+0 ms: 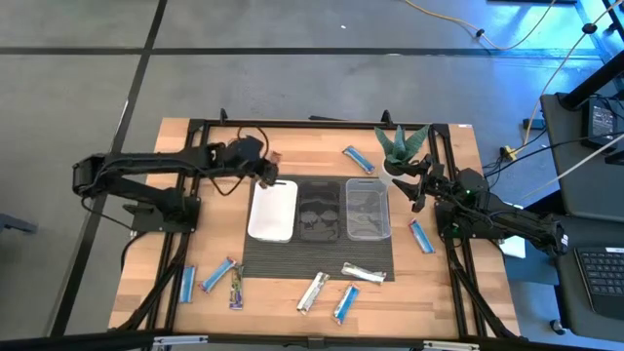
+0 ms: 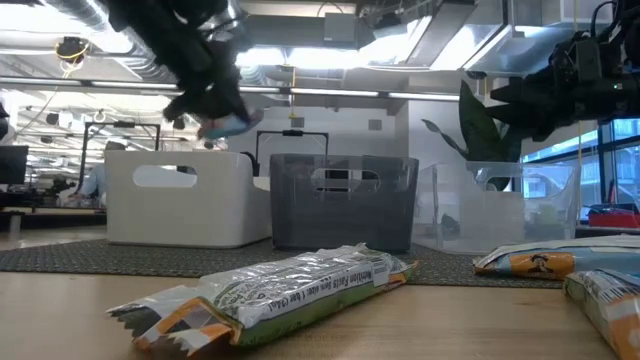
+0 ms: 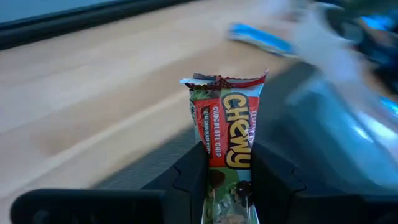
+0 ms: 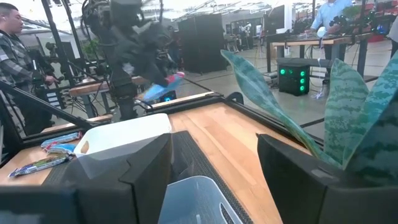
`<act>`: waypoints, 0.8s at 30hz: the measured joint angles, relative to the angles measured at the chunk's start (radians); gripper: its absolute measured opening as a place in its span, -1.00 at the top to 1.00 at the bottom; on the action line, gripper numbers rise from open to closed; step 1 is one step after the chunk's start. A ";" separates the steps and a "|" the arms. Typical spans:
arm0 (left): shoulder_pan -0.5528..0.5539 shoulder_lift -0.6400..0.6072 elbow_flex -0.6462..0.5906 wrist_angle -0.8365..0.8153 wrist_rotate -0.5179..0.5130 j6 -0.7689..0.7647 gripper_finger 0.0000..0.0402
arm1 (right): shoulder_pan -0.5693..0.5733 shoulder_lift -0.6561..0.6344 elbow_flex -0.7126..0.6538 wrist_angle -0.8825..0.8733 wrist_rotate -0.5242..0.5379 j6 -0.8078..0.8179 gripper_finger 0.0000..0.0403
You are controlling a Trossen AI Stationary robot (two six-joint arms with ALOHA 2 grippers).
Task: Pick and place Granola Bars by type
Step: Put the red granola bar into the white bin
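Red-and-green Chewy bar [image 3: 227,149] sits clamped upright between my left gripper [image 1: 267,172] fingers, held in the air just beside the far end of the white tray [image 1: 274,211], which stands next to the black tray [image 1: 319,210] and clear tray [image 1: 368,209] on the dark mat [image 1: 283,258]. My right gripper [image 1: 417,188] hangs by the plant [image 1: 403,144] at the clear tray's far right corner, jaws apart and empty. Other bars lie on the wooden table [image 1: 185,146]: blue ones [image 1: 359,159] at the far side, right and near edge, silver ones [image 1: 364,273] by the mat's near edge.
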 joint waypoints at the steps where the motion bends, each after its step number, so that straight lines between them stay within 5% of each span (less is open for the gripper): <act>1: -0.022 0.005 0.000 0.029 0.025 0.021 0.52 | 0.000 0.000 0.000 0.000 0.000 -0.001 -0.20; 9: -0.160 0.016 0.000 0.237 0.103 0.162 0.52 | 0.000 0.000 0.000 0.000 0.000 -0.018 -0.20; 24: -0.252 0.016 0.000 0.235 0.095 0.138 0.52 | 0.000 0.000 0.000 -0.009 0.000 -0.015 -0.20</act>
